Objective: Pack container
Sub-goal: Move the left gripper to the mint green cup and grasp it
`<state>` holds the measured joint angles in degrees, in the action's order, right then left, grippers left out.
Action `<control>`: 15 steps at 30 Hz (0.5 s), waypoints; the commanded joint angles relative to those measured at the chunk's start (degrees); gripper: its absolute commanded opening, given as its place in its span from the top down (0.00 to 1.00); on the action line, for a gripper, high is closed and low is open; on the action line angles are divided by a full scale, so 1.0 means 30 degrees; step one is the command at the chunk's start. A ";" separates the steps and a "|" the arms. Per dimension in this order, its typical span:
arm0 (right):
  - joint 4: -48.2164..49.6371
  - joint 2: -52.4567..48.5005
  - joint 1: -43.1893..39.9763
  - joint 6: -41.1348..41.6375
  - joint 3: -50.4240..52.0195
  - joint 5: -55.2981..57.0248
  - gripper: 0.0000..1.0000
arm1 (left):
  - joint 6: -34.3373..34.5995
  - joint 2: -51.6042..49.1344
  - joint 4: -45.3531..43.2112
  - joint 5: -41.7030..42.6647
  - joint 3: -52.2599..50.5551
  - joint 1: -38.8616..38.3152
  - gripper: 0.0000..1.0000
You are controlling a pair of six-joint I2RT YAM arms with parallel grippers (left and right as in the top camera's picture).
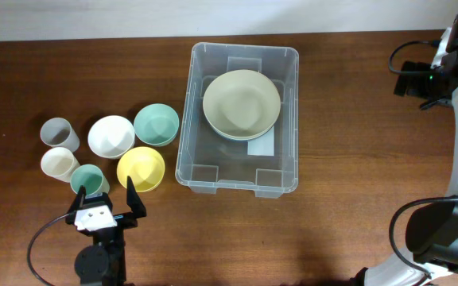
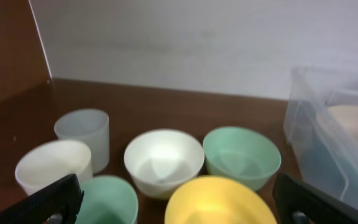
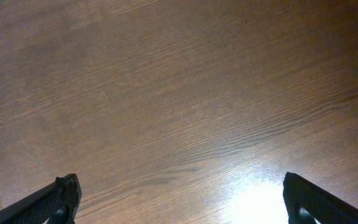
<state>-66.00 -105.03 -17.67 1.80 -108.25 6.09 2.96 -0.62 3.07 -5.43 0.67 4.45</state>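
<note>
The clear plastic container (image 1: 191, 135) stands in the middle of the wooden table (image 1: 348, 143), with a wide pale bowl (image 1: 241, 103) inside at its far end. Left of it stand smooth round pieces close together: a teal bowl (image 1: 157, 125), a white bowl (image 1: 110, 136), a yellow bowl (image 1: 141, 168) and three small cups (image 1: 59, 133). The left claw (image 1: 106, 192) hangs wide apart just near of the yellow bowl, holding nothing. The right claw (image 3: 179, 186) is wide too, over bare wood.

container (image 1: 245, 49): clear, colourless plastic
label (image 1: 261, 147): pale bluish white
big bowl (image 1: 241, 103): pale sage, plain
mint bowl (image 1: 157, 124), at 9 o'clock of the container: mint green
white bowl (image 1: 110, 136): plain white
yellow bowl (image 1: 141, 168): light yellow
grey cup (image 1: 58, 133): pale grey
cream cup (image 1: 59, 163): cream
green cup (image 1: 88, 179): sea green
table (image 1: 332, 159): dark brown, fine wood grain
</note>
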 commanded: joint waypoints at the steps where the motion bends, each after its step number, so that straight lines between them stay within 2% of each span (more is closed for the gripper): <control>1: -0.0015 0.0248 -0.0117 0.0189 -0.0277 -0.0175 0.01 | -0.0226 0.0095 -0.1370 0.0415 -0.0044 -0.0095 0.00; 5: -0.0007 0.0248 -0.0117 0.0189 -0.0277 -0.0168 0.01 | -0.0226 0.0095 -0.1945 0.0794 -0.0022 -0.0095 0.00; 7: -0.0015 0.0248 -0.0117 0.0189 -0.0277 -0.0175 0.01 | -0.0102 0.0095 -0.0933 0.0546 0.0372 -0.0095 0.00; 11: -0.0007 0.0248 -0.0117 0.0189 -0.0277 -0.0175 0.01 | 0.0721 -0.0073 0.3104 -0.1428 0.2922 -0.0095 0.00; 15: -0.0007 0.0248 -0.0117 0.0189 -0.0277 -0.0168 0.01 | 0.0736 -0.1741 0.9129 -0.3963 0.8808 -0.0095 0.00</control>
<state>-66.02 -105.03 -17.67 1.76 -108.25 5.93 4.23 -2.68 24.84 -9.78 13.89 4.45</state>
